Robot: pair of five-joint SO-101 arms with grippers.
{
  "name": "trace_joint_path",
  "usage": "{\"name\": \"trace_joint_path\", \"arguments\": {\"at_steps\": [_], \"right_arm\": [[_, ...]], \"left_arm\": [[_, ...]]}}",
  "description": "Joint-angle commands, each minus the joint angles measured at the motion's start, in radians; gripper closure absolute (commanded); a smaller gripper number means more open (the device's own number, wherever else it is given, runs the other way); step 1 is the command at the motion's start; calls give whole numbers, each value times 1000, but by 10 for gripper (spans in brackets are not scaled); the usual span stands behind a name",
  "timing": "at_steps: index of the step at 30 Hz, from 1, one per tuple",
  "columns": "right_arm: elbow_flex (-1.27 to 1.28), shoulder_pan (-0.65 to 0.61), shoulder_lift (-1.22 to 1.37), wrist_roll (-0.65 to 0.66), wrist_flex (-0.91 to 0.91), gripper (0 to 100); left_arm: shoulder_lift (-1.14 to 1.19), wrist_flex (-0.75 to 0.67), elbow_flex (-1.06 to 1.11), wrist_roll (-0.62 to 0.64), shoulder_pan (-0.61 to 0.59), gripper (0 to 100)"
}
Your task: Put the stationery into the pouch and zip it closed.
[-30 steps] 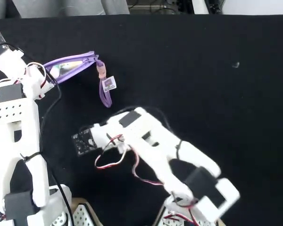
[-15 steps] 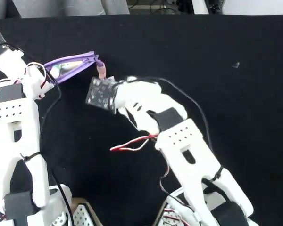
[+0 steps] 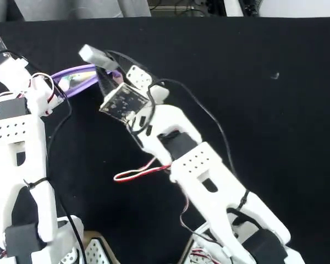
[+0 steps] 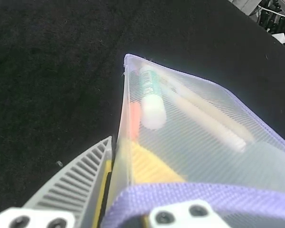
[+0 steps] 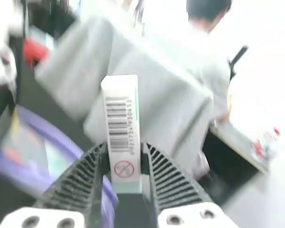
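Note:
A clear pouch [image 3: 77,77] with purple trim is held up at the far left of the table, my left gripper [image 3: 50,91] shut on its edge. Through the pouch wall [image 4: 199,137] I see a white-capped green tube [image 4: 151,102], a long white stick [image 4: 213,126] and orange and yellow items. The left gripper [image 4: 126,199] pinches the purple rim, its ribbed finger [image 4: 76,190] flat against the pouch wall. My right gripper [image 3: 111,70] is right by the pouch's open end, shut on a white barcoded stick [image 3: 93,55]. The stick [image 5: 119,142] stands upright in the right gripper [image 5: 121,166], the pouch [image 5: 33,147] just beyond.
The black table [image 3: 264,99] stretches to the right and far side. The right arm [image 3: 198,165] runs diagonally across the middle, loose red and white wires [image 3: 135,173] hanging under it. The left arm [image 3: 16,154] stands along the left edge.
The right arm swung from the table's middle up and away to the pouch's open end, bringing the white stick with it. The pouch's strap and tag are now behind it. The left arm stayed still.

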Motion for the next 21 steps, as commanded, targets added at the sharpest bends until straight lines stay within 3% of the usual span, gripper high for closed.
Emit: {"name": "trace_joint_path", "arguments": {"at_steps": [1, 9, 15, 21], "right_arm": [[-12, -29, 15, -89, -132, 987], [10, -37, 35, -338, -253, 987], [59, -71, 36, -365, -256, 987], [116, -81, 42, -399, -376, 987]], "left_arm": [[6, 20, -24, 11, 36, 971], [17, 244, -248, 63, 50, 971], [18, 244, -259, 64, 51, 971], [18, 247, -265, 66, 45, 971]]}}
